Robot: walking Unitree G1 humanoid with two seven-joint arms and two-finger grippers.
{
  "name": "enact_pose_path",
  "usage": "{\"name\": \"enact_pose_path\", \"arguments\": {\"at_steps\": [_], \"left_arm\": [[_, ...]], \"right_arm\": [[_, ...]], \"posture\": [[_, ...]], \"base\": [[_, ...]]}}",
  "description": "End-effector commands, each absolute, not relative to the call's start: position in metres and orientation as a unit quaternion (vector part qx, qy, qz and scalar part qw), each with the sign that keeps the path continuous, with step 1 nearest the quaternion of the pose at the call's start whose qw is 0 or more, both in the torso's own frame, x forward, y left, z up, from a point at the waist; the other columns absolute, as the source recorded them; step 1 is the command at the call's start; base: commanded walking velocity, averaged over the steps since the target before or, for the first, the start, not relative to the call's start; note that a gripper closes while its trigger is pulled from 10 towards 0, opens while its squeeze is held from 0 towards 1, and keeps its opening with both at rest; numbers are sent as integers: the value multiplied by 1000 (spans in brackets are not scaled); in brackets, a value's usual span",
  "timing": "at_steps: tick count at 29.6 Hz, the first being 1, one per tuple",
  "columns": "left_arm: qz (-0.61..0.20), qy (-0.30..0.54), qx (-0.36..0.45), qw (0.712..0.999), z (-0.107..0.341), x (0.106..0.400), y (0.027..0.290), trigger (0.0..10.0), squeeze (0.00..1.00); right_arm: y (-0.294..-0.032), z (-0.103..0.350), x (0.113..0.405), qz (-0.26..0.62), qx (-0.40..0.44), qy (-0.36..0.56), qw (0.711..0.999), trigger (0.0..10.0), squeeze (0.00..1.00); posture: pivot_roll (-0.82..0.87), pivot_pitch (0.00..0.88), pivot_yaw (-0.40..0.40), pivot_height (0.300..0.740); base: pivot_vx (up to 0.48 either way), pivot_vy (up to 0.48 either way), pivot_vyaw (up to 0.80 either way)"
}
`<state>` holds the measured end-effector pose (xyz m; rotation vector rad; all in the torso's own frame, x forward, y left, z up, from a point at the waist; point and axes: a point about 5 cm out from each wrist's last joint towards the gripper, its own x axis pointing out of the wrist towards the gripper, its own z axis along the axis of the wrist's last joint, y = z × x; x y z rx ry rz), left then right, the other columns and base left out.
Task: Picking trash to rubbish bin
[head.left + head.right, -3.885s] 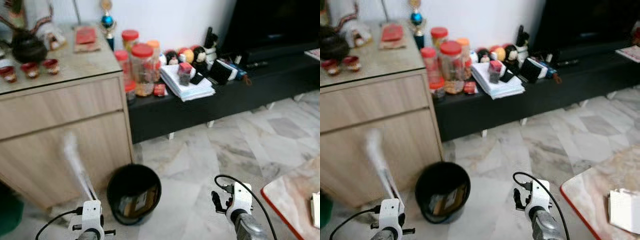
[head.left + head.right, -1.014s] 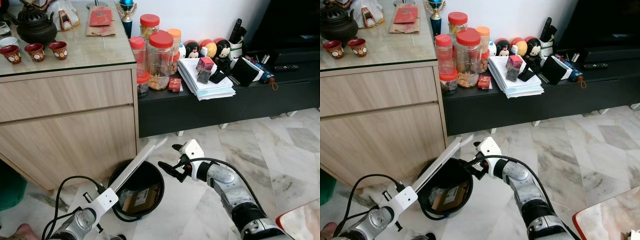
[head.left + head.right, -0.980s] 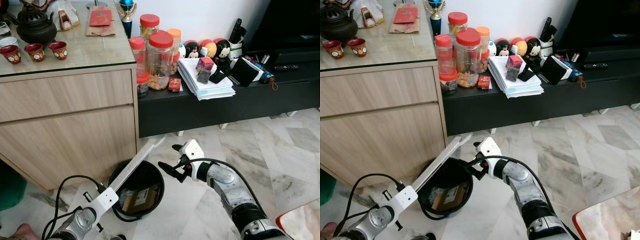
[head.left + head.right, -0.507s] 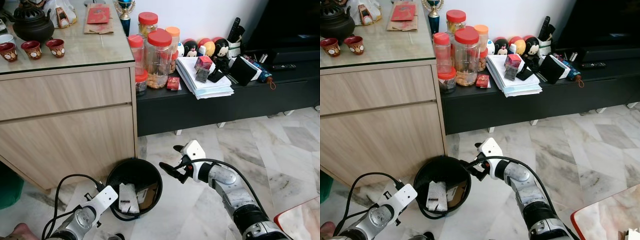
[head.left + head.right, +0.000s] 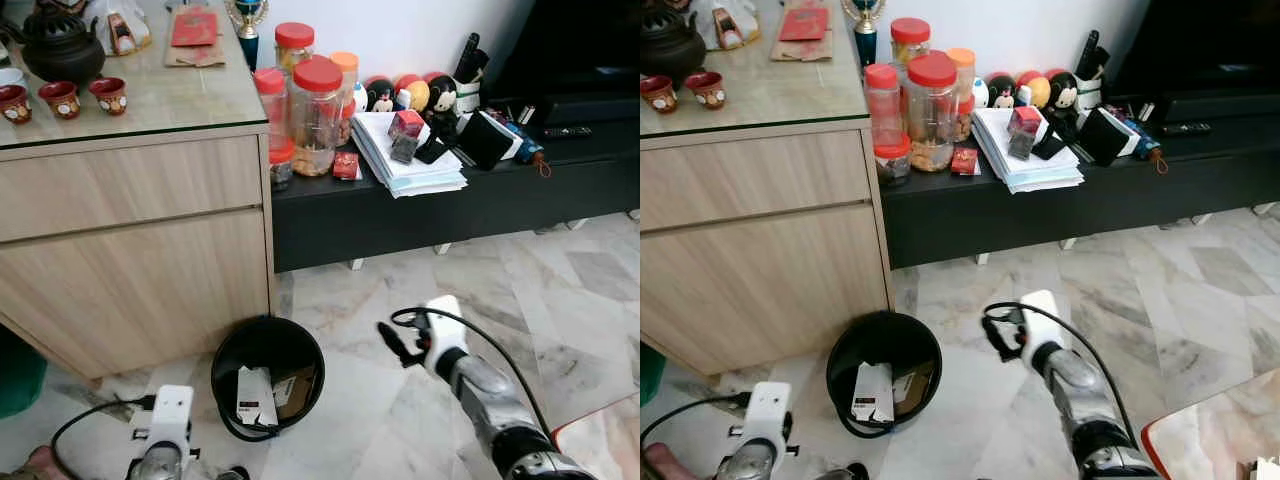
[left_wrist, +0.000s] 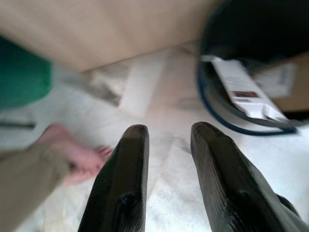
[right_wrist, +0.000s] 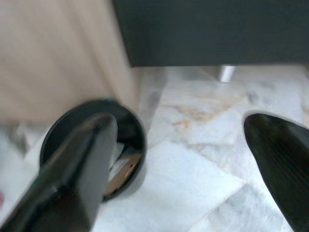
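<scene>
Bin: we count one black rubbish bin (image 5: 268, 375) on the marble floor (image 5: 560, 270), just beside the foot of the wooden cabinet (image 5: 140, 250).
Trash: we see one long white packet (image 5: 250, 396) leaning inside the bin against its wall, next to one brown cardboard piece (image 5: 297, 387); both lie within the rim.
Left gripper: our left gripper (image 6: 166, 145) hangs low over the floor near the bin's outer wall. Its two black fingers (image 6: 123, 183) stand a narrow gap apart with nothing between them, so it is released.
Right gripper: our right gripper (image 5: 392, 345) is raised over the floor to the right of the bin and apart from it. In the right wrist view the two fingers (image 7: 72, 179) are spread wide with bare floor and the bin between them, so it is released and empty.
Cups: we count three small red cups (image 5: 60, 98) in a row on the cabinet top, beside one dark teapot (image 5: 62, 48).
Jars: we count about five red- or orange-lidded jars (image 5: 316, 100) clustered on the black low bench (image 5: 400, 215); the exact number behind the front ones is hard to tell.
Papers: one stack of white papers (image 5: 405, 165) lies on the bench, with small boxes on top.
Person: one bare foot (image 6: 79, 157) rests on the floor near our left gripper.
</scene>
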<state>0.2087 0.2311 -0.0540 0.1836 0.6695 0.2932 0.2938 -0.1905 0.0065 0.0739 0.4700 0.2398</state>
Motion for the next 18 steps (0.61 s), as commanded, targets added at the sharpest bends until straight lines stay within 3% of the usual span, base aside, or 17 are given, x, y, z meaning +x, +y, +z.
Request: {"name": "enact_pose_path", "arguments": {"at_steps": [1,11,18], "left_arm": [[182,331,71,923,-58,199,235,10000,0],[205,342,62,915,-64,186,238,10000,0],[159,361,57,917,-74,176,218,10000,0]], "right_arm": [[-207,-10,278,52,73,273,958,10000,0],[-220,-48,231,-22,81,366,927,10000,0],[-216,-58,215,-26,97,361,927,10000,0]], "posture": [[7,104,-80,740],[17,95,-68,740],[12,87,-63,740]], "base": [[0,0,0],[0,0,0],[0,0,0]]}}
